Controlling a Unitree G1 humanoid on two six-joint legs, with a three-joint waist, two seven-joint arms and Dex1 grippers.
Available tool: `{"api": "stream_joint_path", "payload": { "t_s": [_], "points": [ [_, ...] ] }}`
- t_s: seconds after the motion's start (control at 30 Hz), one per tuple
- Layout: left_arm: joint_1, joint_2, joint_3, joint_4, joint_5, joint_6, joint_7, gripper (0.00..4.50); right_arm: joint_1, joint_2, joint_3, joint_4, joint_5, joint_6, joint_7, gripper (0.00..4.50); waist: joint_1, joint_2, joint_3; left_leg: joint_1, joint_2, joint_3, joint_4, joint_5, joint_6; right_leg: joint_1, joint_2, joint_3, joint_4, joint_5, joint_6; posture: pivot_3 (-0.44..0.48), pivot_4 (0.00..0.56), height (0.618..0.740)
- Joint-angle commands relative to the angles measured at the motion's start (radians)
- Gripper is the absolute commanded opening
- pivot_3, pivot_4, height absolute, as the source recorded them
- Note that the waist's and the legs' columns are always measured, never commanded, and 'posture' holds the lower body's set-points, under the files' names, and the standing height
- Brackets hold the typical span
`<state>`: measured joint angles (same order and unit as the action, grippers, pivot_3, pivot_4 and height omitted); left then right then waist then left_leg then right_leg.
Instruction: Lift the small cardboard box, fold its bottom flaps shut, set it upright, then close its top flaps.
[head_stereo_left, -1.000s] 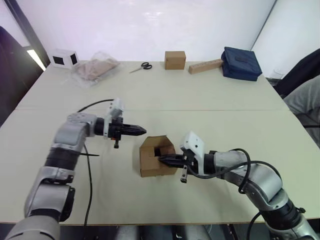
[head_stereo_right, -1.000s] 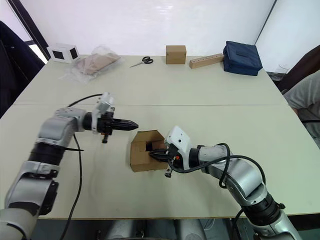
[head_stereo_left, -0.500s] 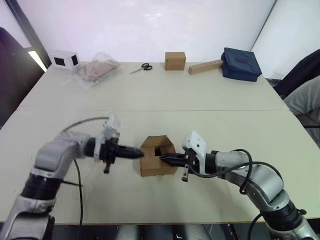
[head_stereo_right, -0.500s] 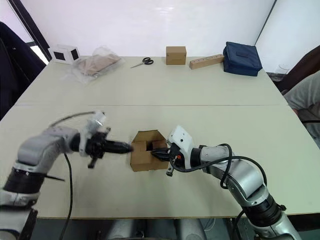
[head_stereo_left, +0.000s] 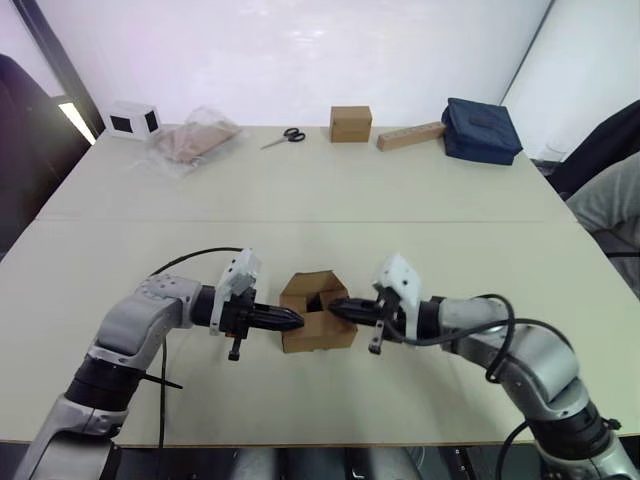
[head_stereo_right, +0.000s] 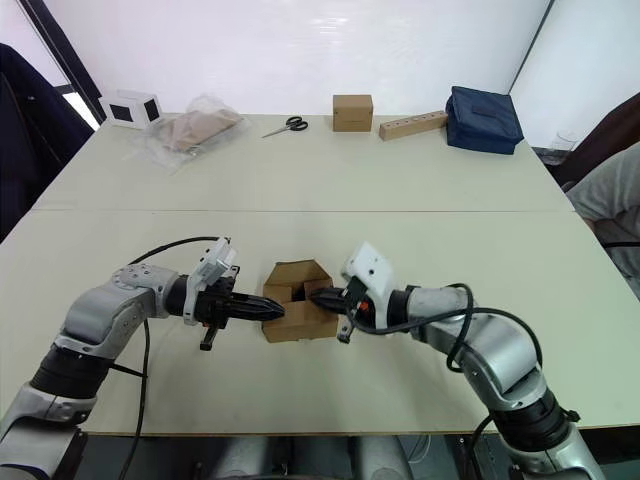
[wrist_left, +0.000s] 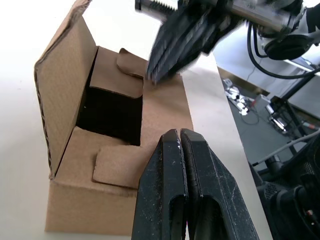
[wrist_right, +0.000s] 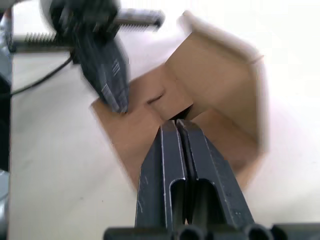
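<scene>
The small cardboard box (head_stereo_left: 316, 310) sits on the desk (head_stereo_left: 400, 180), flaps part open. Left fingers (head_stereo_left: 284, 319) press at its 9 o'clock side, right fingers (head_stereo_left: 342, 308) at 3 o'clock, both pairs pressed together.

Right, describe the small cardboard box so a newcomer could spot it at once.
Start at the near edge of the pale table, between the left gripper and the right gripper, whose tips point at each other. There sits the small cardboard box, plain brown. Unlike the closed brown cube at the far edge, its flaps stand partly open, showing a dark hollow.
</scene>
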<state>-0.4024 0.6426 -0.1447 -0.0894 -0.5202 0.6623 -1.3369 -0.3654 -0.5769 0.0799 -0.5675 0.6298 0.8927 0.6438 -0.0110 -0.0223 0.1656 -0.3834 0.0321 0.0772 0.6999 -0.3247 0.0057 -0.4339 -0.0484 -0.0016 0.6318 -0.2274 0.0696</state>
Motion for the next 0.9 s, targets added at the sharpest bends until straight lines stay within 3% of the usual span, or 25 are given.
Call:
{"api": "stream_joint_path", "payload": {
  "t_s": [0.03,0.17,0.47,0.63,0.9],
  "points": [
    [-0.006,0.006,-0.006,-0.012,-0.005,0.007,0.011,0.06,-0.106,-0.009,-0.104,0.018,0.067,0.008,0.008,0.00,-0.001,0.000,0.000,0.000,0.000,0.000,0.000,0.000,0.000,0.000,0.000,0.000,0.000,0.000,0.000,0.000,0.150,0.740],
    [-0.004,0.015,0.002,-0.024,-0.013,0.009,0.012,0.06,-0.182,-0.016,-0.051,0.156,-0.013,-0.049,0.042,0.00,-0.001,0.000,0.000,0.000,0.001,-0.001,-0.001,0.000,0.000,0.000,0.001,0.000,0.000,0.000,0.000,0.000,0.150,0.740],
    [0.003,0.025,0.018,-0.056,-0.042,0.028,0.036,0.06,-0.320,0.110,0.144,0.476,-0.191,-0.228,0.127,0.00,-0.003,0.000,0.000,-0.001,0.001,0.000,-0.001,0.000,0.000,-0.002,0.002,0.000,0.000,0.000,0.000,0.000,0.150,0.740],
    [0.012,0.029,0.018,-0.066,-0.051,0.029,0.047,0.06,-0.324,0.122,0.174,0.494,-0.213,-0.241,0.181,0.00,-0.001,0.001,0.000,-0.006,0.000,0.001,-0.001,0.000,0.000,-0.006,0.000,0.000,0.000,0.002,0.003,0.000,0.150,0.740],
    [0.012,0.024,0.008,-0.060,-0.050,0.017,0.059,0.06,-0.218,0.093,0.213,0.349,-0.213,-0.187,0.223,0.00,-0.002,0.001,0.000,-0.006,0.000,0.000,-0.001,0.000,0.000,-0.007,0.000,0.000,0.000,0.002,0.003,0.000,0.150,0.740]
  ]
}}
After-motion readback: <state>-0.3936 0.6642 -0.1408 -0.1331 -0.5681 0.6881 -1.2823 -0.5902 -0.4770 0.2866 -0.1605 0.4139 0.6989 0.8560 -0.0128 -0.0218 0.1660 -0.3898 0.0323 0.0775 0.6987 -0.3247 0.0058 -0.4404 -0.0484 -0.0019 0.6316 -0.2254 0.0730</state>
